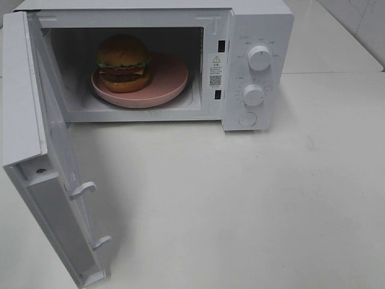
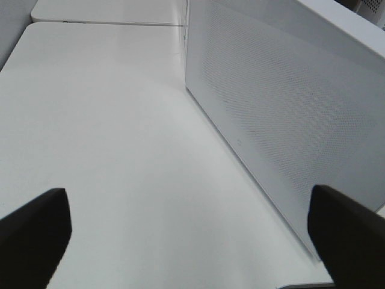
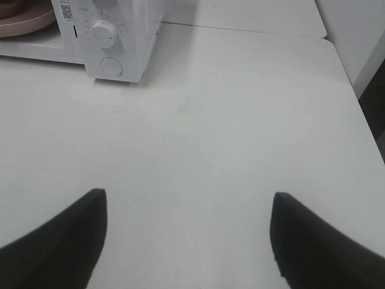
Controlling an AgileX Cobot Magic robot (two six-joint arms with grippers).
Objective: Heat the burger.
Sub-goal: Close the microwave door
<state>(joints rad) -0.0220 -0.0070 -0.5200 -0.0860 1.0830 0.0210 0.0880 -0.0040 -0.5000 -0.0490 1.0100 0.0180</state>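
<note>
Here, the left gripper (image 2: pixel 187 198) and right gripper (image 3: pixel 189 198) both hang wide open, empty, before the boxy white microwave oven (image 1: pixel 258 30), whose hinged white door (image 1: pixel 57 180) juts forward; a hasty push could slam it or shove the oven back. Right of that door the white tabletop (image 1: pixel 252 205) leaves room; inside the microwave, the golden-bunned burger (image 1: pixel 123 63) sits on a round pink plate (image 1: pixel 173 84).

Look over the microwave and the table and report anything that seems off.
Nothing is spilled or damaged. One small oddity: the burger sits off-centre on the pink plate, toward its left side. The microwave door stands wide open.
</note>
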